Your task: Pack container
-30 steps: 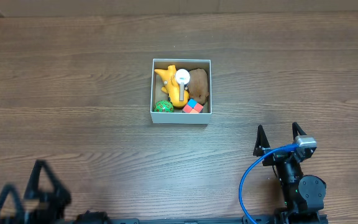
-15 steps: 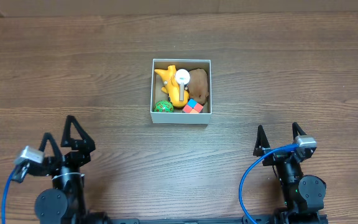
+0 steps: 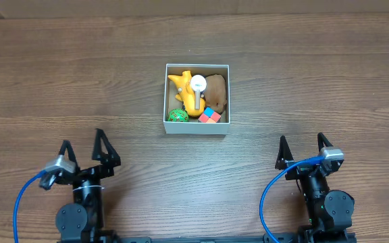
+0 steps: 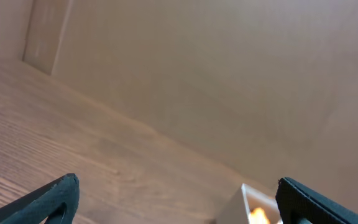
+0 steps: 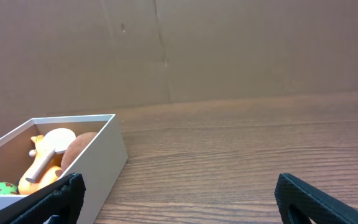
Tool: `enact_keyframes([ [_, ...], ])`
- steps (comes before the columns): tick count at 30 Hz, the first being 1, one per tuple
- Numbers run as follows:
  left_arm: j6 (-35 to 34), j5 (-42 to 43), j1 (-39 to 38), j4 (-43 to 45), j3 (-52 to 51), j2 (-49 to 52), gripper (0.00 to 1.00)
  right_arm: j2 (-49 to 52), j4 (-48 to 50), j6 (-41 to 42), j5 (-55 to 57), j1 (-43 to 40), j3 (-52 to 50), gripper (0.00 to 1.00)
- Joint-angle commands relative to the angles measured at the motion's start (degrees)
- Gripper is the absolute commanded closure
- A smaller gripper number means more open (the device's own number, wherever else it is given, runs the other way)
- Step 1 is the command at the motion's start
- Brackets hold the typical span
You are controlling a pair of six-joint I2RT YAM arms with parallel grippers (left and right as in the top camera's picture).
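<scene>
a: edges and room?

b: overhead. container (image 3: pixel 196 129) sits at mid-table, nearer the far edge than the arms. bare wood table (image 3: pixel 302 74) all round it, nothing touching its outer walls. a brown cardboard wall (image 5: pixel 241 43) stands behind the far table edge.

a: left gripper?

b: left gripper (image 3: pixel 83 140) at the near left, well apart from the container. fingers spread wide, nothing between them, touching nothing. in its wrist view both dark fingertips (image 4: pixel 58 194) sit at the lower corners, and only the far-left corner of the container (image 4: pixel 246 198) shows low between them, towards the right.

a: right one?

b: right gripper (image 3: pixel 301 139) at the near right, also well apart from the container. jaws splayed wide and empty. its wrist view has one container wall (image 5: pixel 101 158) at the lower left, and open wood ahead and to the right.

a: how does the container lie?

b: open side up, flat on the table, walls square to the table edges. roughly square, so no long axis to tell.

a: inside?

b: packed close. yellow toy (image 3: pixel 186 96) on the left with a white round piece (image 3: pixel 198 84) over it, brown plush (image 3: pixel 216 91) on the right, green ball (image 3: pixel 176 115) at the near-left corner, and a red and blue cube (image 3: pixel 209 115) just beside it.
</scene>
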Motion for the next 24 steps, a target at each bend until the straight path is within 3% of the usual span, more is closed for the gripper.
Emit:
enact_keyframes([
  [1, 9.0, 2.2, -0.4, 0.3, -1.6, -0.8, 0.00, -0.6, 0.4, -0.2, 0.3, -0.2, -0.6, 0.00],
  [13, 26.3, 4.7, -0.4, -0.9, -2.1, -0.8, 0.00, -0.6, 0.4, -0.2, 0.3, -0.2, -0.6, 0.00],
  [24, 28.2, 4.7, -0.4, -1.6, -6.2, -4.0, 0.00, -0.6, 0.4, -0.2, 0.3, -0.2, -0.6, 0.00],
])
